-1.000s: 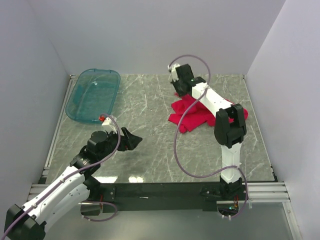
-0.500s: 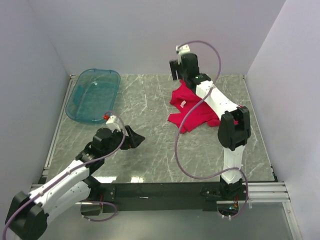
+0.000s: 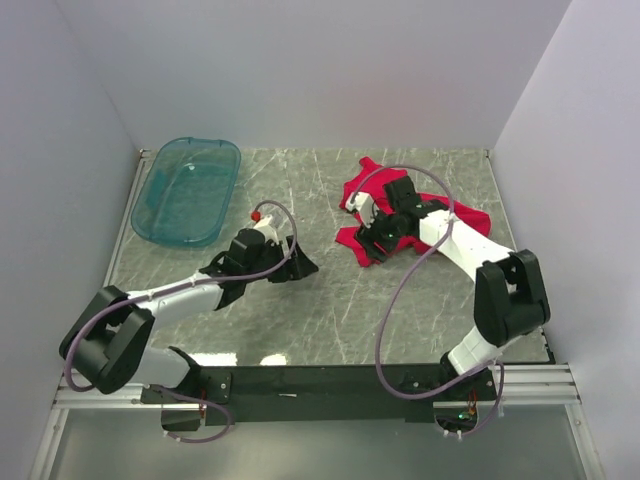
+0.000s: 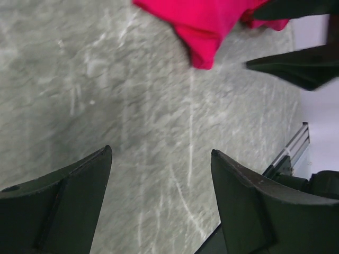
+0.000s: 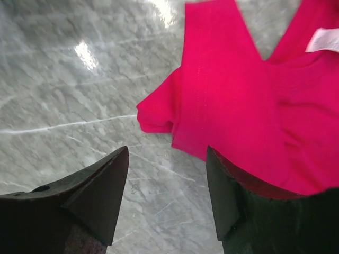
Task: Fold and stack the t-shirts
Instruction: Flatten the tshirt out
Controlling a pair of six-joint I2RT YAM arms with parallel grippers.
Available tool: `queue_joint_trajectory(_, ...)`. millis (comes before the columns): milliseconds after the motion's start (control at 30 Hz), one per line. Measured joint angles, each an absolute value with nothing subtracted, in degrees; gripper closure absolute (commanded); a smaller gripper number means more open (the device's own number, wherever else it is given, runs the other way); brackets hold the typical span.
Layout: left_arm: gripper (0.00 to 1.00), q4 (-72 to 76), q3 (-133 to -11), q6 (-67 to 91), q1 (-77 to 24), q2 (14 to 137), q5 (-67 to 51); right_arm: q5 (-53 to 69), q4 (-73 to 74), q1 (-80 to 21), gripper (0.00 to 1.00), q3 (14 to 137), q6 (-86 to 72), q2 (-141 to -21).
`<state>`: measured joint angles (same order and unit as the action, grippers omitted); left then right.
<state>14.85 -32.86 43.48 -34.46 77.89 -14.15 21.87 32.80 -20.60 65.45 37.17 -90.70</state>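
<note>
T-shirt: the red t-shirt (image 3: 352,192) lay crumpled on the marble table (image 3: 300,200), far right of centre.
Right gripper (image 3: 374,234): low at the shirt's near-left edge, jaws apart, clamping nothing; one finger (image 5: 249,211) seemed to press the fabric, though the wrist view left that unclear.
Left gripper (image 3: 303,262): low over bare table at centre, jaws wide and empty, just short of the shirt's corner.
Tub: the teal tub (image 3: 150,195) sat at the far left.
</note>
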Motion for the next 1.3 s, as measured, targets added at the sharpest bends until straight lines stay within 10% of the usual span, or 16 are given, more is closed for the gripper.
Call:
queue_joint_trajectory(567, 0.18, 11.22, -21.17, 46.76, -35.83, 55.66, -8.12, 9.08, 26.33, -23.92, 0.45, 65.6, 33.67, -99.92)
queue_joint_trajectory(900, 0.18, 8.01, -19.03, 47.77, -35.83, 47.16, -6.98, 6.04, 26.46, -23.92, 0.86, 65.8, 31.7, -101.14)
queue_joint_trajectory(1300, 0.18, 6.7, -18.17, 47.81, -35.83, 44.73, -6.5, 9.41, 32.69, -23.92, 1.0, 65.78, 33.85, -94.43)
